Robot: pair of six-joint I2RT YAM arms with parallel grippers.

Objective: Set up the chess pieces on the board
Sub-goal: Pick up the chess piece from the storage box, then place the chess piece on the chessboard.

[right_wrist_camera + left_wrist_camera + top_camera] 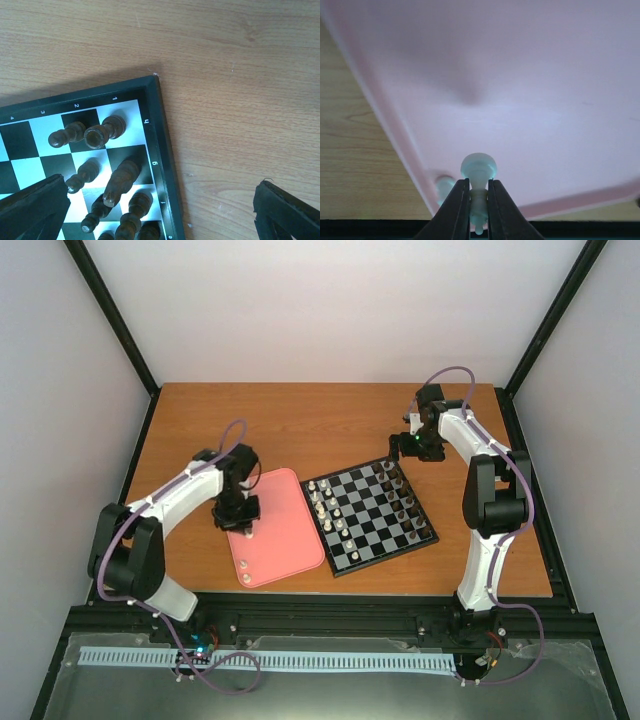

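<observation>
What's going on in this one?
The left gripper has its jaws shut on a pale chess piece at the pink tray, where other pale pieces wait. The right gripper hovers open above the far corner of the board, near the dark pieces.

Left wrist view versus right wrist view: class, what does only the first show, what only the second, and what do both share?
Only left wrist: the left gripper shut on a pale chess piece near the pink tray rim, with a second pale piece beside it. Only right wrist: a corner of the board with dark brown pieces, and the right gripper open. Both: the wooden table.
</observation>
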